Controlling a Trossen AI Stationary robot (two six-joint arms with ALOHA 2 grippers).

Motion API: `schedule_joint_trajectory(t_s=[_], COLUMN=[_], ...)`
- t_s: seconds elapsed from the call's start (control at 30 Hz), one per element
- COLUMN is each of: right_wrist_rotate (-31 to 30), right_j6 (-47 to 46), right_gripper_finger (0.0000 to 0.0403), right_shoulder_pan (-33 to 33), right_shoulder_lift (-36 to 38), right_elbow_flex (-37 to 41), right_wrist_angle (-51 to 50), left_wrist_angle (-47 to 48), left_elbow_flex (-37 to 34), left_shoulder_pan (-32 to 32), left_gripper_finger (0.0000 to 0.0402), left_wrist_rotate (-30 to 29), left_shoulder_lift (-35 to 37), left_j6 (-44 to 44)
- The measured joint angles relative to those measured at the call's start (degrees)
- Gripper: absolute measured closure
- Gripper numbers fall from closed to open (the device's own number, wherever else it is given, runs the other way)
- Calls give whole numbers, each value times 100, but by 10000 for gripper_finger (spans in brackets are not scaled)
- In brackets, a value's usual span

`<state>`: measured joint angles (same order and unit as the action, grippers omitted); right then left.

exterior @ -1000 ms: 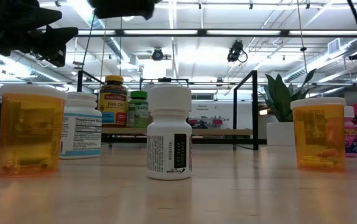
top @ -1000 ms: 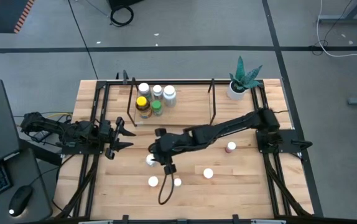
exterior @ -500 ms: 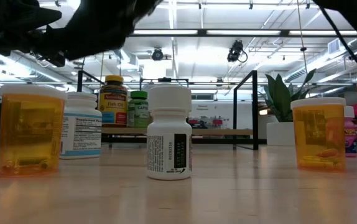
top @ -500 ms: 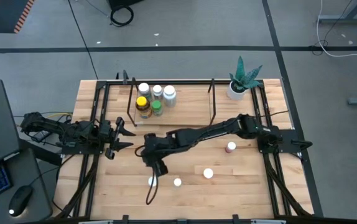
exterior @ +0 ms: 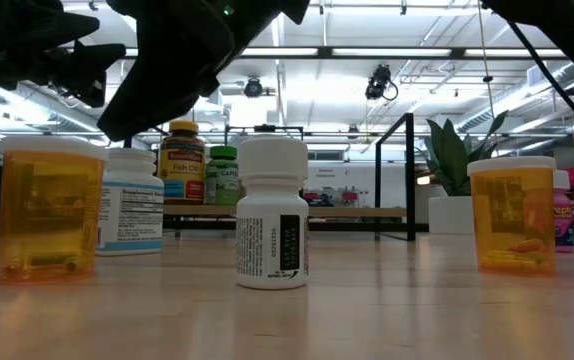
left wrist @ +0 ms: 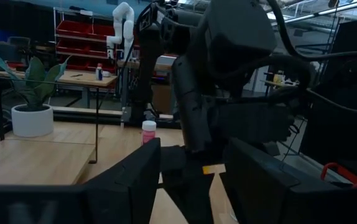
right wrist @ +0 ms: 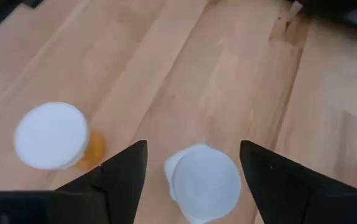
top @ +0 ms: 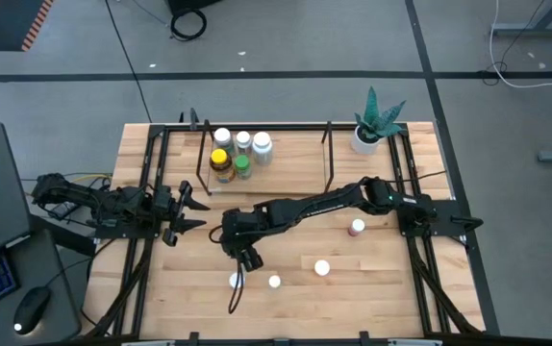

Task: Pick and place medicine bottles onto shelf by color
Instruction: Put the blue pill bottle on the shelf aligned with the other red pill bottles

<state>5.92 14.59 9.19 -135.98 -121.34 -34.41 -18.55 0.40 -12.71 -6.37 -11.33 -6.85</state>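
Observation:
My right gripper (top: 244,254) is open and points down over a white-capped bottle with a white body and a blue label (exterior: 132,200). In the right wrist view its fingers stand on either side of that bottle's cap (right wrist: 206,180), apart from it. The bottle stands upright on the table. Three white-capped bottles (top: 243,140), a yellow-capped one (top: 219,159) and a green-capped one (top: 242,165) stand on the shelf (top: 286,168). My left gripper (top: 197,213) waits open at the table's left.
Loose on the table stand an orange bottle with a white cap (top: 236,280), a white bottle (top: 274,282), another orange bottle (top: 321,268) and a pink-capped one (top: 357,227). A potted plant (top: 367,130) stands at the far right corner. Black frame rods run along both table sides.
My right gripper has moved toward the table's left edge and come down over the white bottle with the blue label, which it now covers in the high view. In the low view its dark bulk has dropped into sight above that bottle. No bottle has moved.

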Motion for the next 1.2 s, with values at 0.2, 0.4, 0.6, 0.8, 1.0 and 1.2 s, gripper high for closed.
schedule_joint_trajectory(t_s=[0.2, 0.4, 0.6, 0.8, 1.0, 1.2], right_wrist_rotate=[32, 31, -29, 6, 55, 146], right_j6=[60, 105, 106, 105, 263, 262], right_gripper_finger=[137, 137, 137, 131, 129, 140], right_shoulder_pan=[-1, -25, -86, -150, -153, -157], right_shoulder_lift=[-5, 2, 2, 4, 5, 2], right_elbow_flex=[179, 177, 299, 339, 400, 732], right_wrist_angle=[173, 157, 349, 426, 444, 661], left_wrist_angle=[0, 0, 0, 0, 0, 0], left_elbow_flex=[-1, 0, -1, 0, -1, 0], left_shoulder_pan=[0, 0, 0, 0, 0, -2], left_gripper_finger=[211, 204, 206, 206, 203, 209], left_wrist_rotate=[0, 0, 0, 0, 0, 1], left_shoulder_lift=[0, 0, 0, 2, 2, 2], left_j6=[0, 0, 0, 0, 0, 0])
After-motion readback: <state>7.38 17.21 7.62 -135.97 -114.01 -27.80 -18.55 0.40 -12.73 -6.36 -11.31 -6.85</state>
